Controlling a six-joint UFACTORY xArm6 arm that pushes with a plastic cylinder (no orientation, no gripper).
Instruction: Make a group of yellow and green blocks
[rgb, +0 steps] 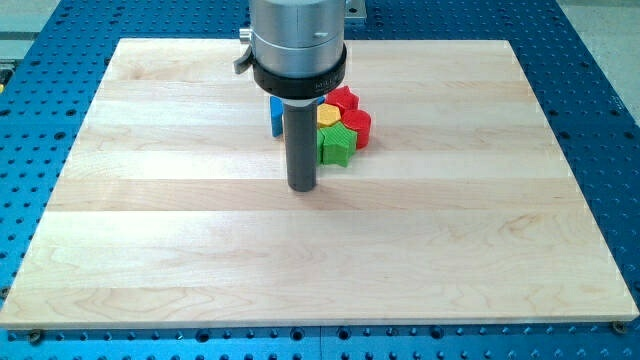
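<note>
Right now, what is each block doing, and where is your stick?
my tip: down at the board, just to the view's left of the green block; contact cannot be told.
green block: flat on the board, at the cluster's bottom.
yellow block: partly hidden by the rod, packed above the green one.
red blocks: two, packed at the cluster's right.
blue block: mostly hidden behind the rod.
wooden board: lying flat.
</note>
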